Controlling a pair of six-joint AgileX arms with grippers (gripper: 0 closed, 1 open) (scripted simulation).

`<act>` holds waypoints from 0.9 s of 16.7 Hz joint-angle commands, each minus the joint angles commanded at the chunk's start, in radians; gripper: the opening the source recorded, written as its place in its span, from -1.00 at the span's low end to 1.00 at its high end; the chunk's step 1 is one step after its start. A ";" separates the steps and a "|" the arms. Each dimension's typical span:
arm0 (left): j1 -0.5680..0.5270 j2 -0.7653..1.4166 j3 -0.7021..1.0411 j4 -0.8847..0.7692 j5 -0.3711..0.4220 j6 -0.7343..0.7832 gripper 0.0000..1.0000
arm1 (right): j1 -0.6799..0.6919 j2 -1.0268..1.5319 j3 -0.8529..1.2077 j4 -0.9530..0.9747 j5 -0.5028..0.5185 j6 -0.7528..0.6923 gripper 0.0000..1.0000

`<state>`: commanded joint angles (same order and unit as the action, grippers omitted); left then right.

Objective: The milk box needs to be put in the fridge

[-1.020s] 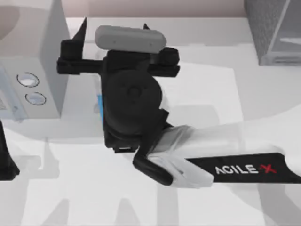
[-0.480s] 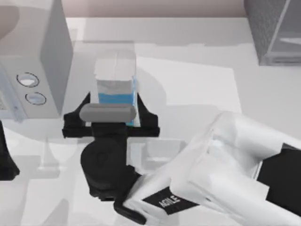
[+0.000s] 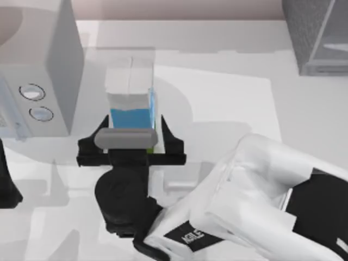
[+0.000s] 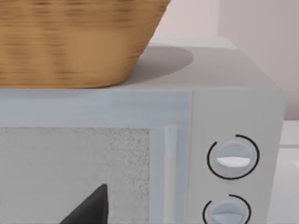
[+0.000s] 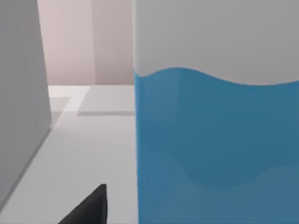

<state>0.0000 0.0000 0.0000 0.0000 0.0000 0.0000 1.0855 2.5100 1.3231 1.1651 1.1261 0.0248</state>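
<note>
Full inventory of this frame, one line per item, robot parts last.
milk box: 1, white top with blue sides, upright on the table, left of centre, right of the dialled box.
fridge: 1, dark grey speckled, top right corner.
pale grey box with two round dials: 1, light grey, left edge of the table.
wicker basket: 1, tan, on top of the dialled box.
table: 1, white.
right tool: 1, black, fingers either side of the milk box's near face, apart.
left arm: 1, black, at the left edge.
</note>
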 joint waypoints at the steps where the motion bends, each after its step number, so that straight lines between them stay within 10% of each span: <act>1: 0.000 0.000 0.000 0.000 0.000 0.000 1.00 | -0.002 0.002 0.004 -0.002 -0.002 0.000 1.00; 12: 0.000 0.000 0.000 0.000 0.000 0.000 1.00 | -0.092 0.061 0.139 -0.071 -0.092 -0.006 1.00; 15: 0.000 0.000 0.000 0.000 0.000 0.000 1.00 | -0.092 0.061 0.139 -0.071 -0.092 -0.006 0.55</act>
<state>0.0000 0.0000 0.0000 0.0000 0.0000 0.0000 0.9932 2.5710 1.4618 1.0936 1.0338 0.0193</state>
